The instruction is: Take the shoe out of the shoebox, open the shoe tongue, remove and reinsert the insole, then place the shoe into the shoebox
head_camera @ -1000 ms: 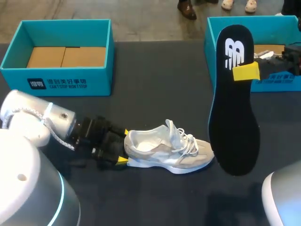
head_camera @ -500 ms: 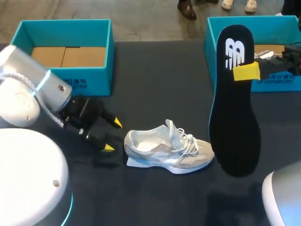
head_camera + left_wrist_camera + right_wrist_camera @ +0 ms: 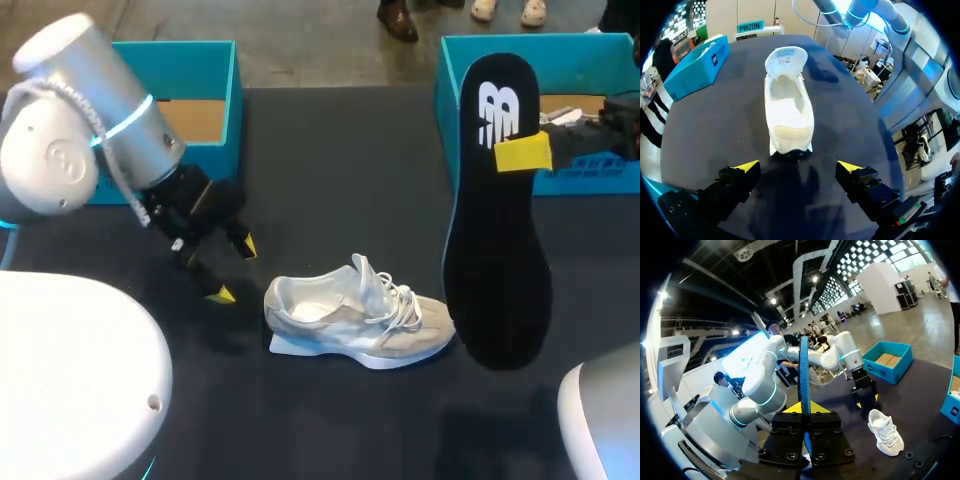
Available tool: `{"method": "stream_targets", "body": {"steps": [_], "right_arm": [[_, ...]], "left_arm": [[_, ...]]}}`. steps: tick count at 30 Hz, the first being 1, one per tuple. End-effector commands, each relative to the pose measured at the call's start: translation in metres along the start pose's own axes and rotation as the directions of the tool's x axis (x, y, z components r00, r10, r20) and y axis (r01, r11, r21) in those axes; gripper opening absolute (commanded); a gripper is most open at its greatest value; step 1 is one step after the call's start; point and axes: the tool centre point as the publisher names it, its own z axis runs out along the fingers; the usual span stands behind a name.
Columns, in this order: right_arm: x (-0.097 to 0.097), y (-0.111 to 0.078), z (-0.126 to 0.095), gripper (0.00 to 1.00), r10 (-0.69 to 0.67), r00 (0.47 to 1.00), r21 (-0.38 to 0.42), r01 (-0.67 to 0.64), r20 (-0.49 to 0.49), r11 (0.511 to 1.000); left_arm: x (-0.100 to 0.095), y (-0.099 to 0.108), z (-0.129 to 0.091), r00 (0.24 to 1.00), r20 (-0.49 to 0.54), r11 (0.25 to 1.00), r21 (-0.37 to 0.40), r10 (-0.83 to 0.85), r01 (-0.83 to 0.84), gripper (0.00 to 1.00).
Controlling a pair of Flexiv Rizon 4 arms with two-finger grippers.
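Shoe [image 3: 355, 325] sits upright on its sole mid-surface [image 3: 340, 150], outside both boxes. Left wrist view adds what head view can't: tongue folded fwd toward the toe, label side up, opening wide. L end effector [image 3: 232, 270] is near the heel, not touching it; fingers spread wide, nothing betw them. Insole [image 3: 497, 220], black w/ white logo, hangs off the surface just past the shoe's toe, on end, toe end down. R end effector [image 3: 520, 153] grips it near the heel end; right wrist view shows it edge-on betw both fingers, pressed from 2 sides. One teal box [image 3: 200, 50] lies well behind the heel side. A 2nd box [image 3: 580, 45] lies beyond the toe, behind the insole.
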Motion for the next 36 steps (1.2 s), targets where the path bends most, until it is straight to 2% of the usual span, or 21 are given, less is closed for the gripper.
{"method": "stream_targets", "body": {"steps": [1, 11, 21, 25, 30, 32, 36], "right_arm": [[-0.001, 0.004, 0.001, 0.0, 0.002, 1.0, 0.009, -0.002, -0.001, 1.0], [-0.001, 0.004, 0.001, 0.0, 0.002, 1.0, 0.009, -0.002, -0.001, 1.0], [-0.001, 0.004, 0.001, 0.0, 0.002, 1.0, 0.009, -0.002, -0.001, 1.0], [-0.001, 0.004, 0.001, 0.0, 0.002, 1.0, 0.009, -0.002, -0.001, 1.0], [-0.001, 0.004, 0.001, 0.0, 0.002, 1.0, 0.009, -0.002, -0.001, 1.0], [-0.001, 0.004, 0.001, 0.0, 0.002, 1.0, 0.009, -0.002, -0.001, 1.0], [-0.001, 0.004, 0.001, 0.0, 0.002, 1.0, 0.009, -0.002, -0.001, 1.0]], "left_arm": [[-0.002, -0.01, -0.007, 1.0, -0.004, 0.972, -0.236, 0.006, -0.007, 1.0], [0.007, -0.018, -0.008, 0.998, 0.06, 0.923, -0.385, 0.029, -0.003, 1.0], [0.008, -0.03, -0.005, 0.998, 0.063, 0.918, -0.396, 0.011, 0.015, 1.0], [-0.001, -0.041, -0.005, 0.997, 0.069, 0.921, -0.389, 0.025, 0.003, 1.0], [-0.025, -0.059, -0.002, 0.993, 0.097, 0.924, -0.381, 0.064, -0.022, 1.0], [-0.033, -0.066, 0.003, 0.991, 0.115, 0.931, -0.364, 0.069, -0.022, 1.0], [-0.041, -0.074, 0.02, 0.99, 0.105, 0.925, -0.377, 0.094, -0.047, 1.0]]}}
